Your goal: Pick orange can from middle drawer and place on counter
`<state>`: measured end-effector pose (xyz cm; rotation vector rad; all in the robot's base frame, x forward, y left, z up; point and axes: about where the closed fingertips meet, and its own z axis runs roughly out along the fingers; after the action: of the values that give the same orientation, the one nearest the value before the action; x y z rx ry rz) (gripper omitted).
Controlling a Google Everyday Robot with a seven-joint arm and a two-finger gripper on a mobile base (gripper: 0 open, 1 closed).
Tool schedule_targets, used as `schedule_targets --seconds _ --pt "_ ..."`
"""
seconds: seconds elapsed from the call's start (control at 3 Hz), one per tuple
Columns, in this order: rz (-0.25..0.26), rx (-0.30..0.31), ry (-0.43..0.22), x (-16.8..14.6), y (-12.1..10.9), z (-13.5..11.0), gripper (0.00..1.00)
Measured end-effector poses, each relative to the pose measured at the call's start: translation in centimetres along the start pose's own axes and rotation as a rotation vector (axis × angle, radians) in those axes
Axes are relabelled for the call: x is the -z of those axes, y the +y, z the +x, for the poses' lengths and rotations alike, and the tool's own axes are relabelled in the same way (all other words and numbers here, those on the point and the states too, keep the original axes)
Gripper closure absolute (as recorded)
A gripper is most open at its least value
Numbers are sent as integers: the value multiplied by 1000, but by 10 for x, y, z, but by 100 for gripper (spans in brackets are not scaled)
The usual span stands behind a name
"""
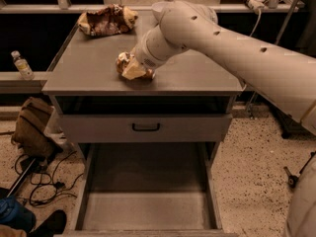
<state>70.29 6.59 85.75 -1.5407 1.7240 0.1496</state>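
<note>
At the middle of the tabletop (89, 75) the tool (134, 72) sits low against the orange can (124, 63), which looks to be resting on the surface; whether the tool is clenched on it or released I cannot tell. My judgement of the risk: if the tool pulls away while only half gripping, the can may tip and roll to the edge nearest the camera, below which the middle drawer (148, 211) stands open and bare. Beyond the tool and to its left, well apart, lies a snack bag (106, 19). Counted: one can, one snack bag, one open drawer, one shut drawer front (98, 128) with one black handle (145, 127), one water bottle (22, 65) far out left
</note>
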Motion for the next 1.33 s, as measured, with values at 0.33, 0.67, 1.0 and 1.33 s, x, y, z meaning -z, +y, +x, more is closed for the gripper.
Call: schedule_targets --seconds 0.33,0.67,1.0,1.33 --pt "0 0 0 0 0 0 36" --pt "0 0 0 0 0 0 13" --pt "0 0 0 0 0 0 0" --pt "0 0 0 0 0 0 0"
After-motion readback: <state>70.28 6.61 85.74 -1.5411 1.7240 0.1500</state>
